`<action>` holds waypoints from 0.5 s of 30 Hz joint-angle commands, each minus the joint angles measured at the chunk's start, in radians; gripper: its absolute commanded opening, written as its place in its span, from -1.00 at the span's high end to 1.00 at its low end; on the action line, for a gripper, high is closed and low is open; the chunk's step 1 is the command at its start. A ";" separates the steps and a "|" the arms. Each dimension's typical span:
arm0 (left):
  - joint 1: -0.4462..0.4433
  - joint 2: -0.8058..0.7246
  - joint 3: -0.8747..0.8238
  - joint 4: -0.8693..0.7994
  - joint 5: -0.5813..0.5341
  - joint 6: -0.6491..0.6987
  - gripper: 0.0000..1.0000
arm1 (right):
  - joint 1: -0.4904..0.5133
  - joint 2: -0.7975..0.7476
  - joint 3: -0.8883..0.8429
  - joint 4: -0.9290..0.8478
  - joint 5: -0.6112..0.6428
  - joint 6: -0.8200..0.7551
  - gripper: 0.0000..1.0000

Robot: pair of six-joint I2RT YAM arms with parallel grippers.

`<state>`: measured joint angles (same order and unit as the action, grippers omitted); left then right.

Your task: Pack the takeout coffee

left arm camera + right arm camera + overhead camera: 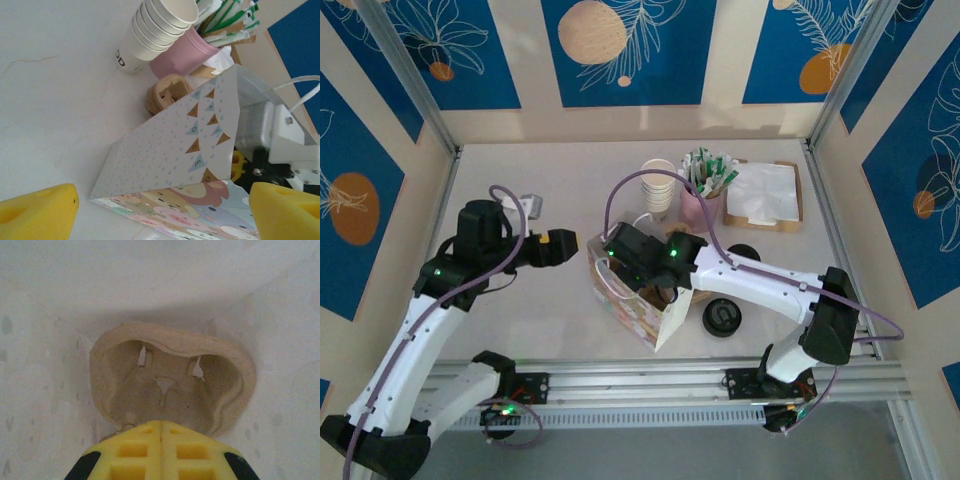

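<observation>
– Firstly, the carrier: where?
– Pulp cup carrier (170, 375), inside the printed paper bag (632, 300), centre of the top view. Right gripper (161, 426) reaches into the bag, yellow fingers pressed together at the carrier's near rim. Whether they pinch it, cannot tell.
– Left gripper?
– Left gripper (560, 247), just left of the bag, fingers (40, 210) spread wide, holding nothing.
– Surroundings?
– Stacked paper cups (660, 185), pink cup of stirrers (702, 203) and napkin tray (799, 200) above the bag; black lid (722, 318) lower right of it.

Light: bright, even, overhead; soft shadows on the white counter (570, 170). Right wrist view dimmer; yellow fingers (130, 452) soft-focused at the lower edge.
</observation>
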<state>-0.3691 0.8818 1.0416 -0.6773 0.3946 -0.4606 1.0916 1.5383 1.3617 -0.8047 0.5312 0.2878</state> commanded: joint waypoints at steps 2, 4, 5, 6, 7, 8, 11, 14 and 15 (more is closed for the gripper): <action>-0.039 0.018 -0.003 0.027 0.029 0.041 -0.77 | -0.008 0.005 -0.031 0.043 -0.009 -0.016 0.92; -0.053 0.029 -0.004 0.028 0.024 0.046 -0.76 | -0.010 0.011 -0.035 0.058 -0.007 -0.023 0.93; -0.058 0.031 -0.005 0.029 0.020 0.047 -0.77 | -0.010 0.014 -0.034 0.061 -0.002 -0.025 0.92; -0.065 0.035 -0.007 0.030 0.015 0.049 -0.76 | -0.009 0.016 -0.034 0.064 0.006 -0.029 0.92; -0.071 0.038 -0.006 0.032 0.011 0.052 -0.76 | -0.007 0.017 -0.035 0.070 0.015 -0.033 0.91; -0.074 0.041 -0.008 0.034 0.008 0.053 -0.76 | -0.006 0.016 -0.038 0.075 0.026 -0.038 0.91; -0.084 0.055 -0.009 0.035 -0.010 0.056 -0.76 | -0.002 0.013 -0.044 0.097 0.060 -0.055 0.91; -0.093 0.067 -0.015 0.040 -0.030 0.056 -0.76 | -0.001 0.012 -0.061 0.127 0.092 -0.069 0.91; -0.095 0.070 -0.018 0.044 -0.039 0.056 -0.75 | -0.005 0.016 -0.066 0.132 0.091 -0.070 0.91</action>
<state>-0.4492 0.9459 1.0393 -0.6640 0.3836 -0.4343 1.0866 1.5467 1.3178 -0.7116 0.5835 0.2417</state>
